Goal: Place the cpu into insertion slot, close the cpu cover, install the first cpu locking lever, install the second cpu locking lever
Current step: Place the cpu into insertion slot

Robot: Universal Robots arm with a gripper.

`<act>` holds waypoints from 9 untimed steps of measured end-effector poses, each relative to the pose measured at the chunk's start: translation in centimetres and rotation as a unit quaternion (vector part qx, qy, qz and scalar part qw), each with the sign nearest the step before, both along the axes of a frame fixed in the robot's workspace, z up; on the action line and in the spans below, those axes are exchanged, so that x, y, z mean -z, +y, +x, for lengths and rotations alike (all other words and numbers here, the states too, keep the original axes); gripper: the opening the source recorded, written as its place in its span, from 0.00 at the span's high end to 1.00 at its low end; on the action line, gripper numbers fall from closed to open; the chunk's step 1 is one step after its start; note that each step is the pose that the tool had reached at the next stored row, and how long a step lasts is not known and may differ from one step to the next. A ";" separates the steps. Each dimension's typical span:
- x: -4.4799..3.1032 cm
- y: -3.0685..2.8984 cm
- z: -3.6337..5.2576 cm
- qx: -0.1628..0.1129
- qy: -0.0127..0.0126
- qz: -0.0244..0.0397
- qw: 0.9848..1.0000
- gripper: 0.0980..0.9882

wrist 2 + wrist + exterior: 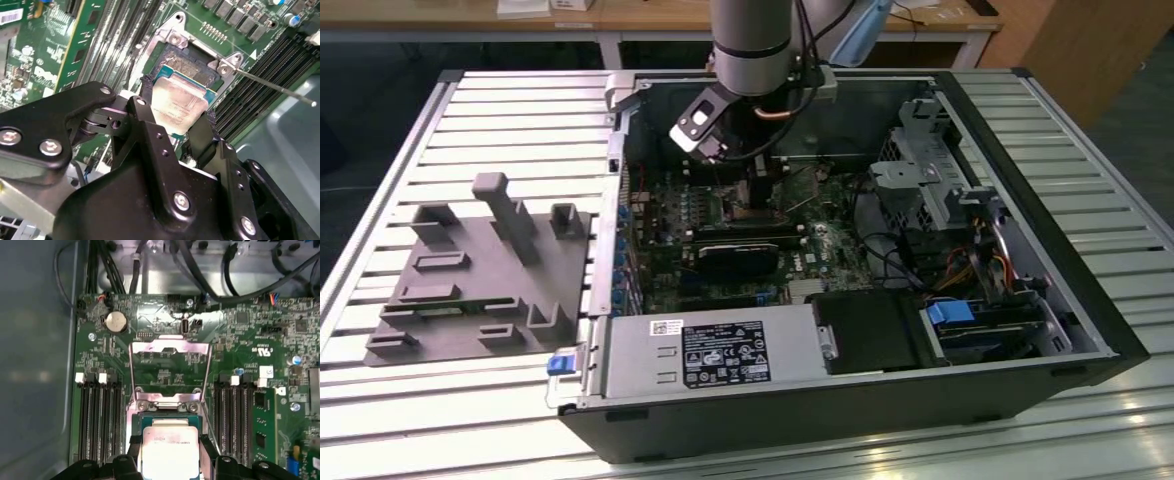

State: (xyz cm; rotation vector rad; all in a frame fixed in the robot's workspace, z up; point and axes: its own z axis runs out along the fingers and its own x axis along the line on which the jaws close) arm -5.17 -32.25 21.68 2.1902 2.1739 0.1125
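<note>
At eleven o'clock in the black computer case (854, 410), our black gripper (177, 106) pinched the flat silver-grey square cpu (175, 92) level over the silver-rimmed insertion slot (184, 64) to seat it squarely.

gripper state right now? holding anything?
Gripper: shut on the cpu, at the insertion slot; cpu cover open.

The exterior view looked down from high and well back at the open case (854, 410) on the counter (494, 110), with the arm (754, 45) reaching in. Both wrist views sat close over the board (165, 320). The second wrist view looked past the tool (176, 107), the first wrist view along the board. Both shared the cpu (170, 450) and socket (172, 37).
</note>
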 end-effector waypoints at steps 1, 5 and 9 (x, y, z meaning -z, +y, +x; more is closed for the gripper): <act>0.10 0.07 -0.09 0.001 0.000 0.000 1.000 0.51; 0.50 0.19 -0.33 0.007 0.000 0.000 1.000 0.51; 0.67 0.13 -0.34 0.016 0.000 0.000 1.000 0.51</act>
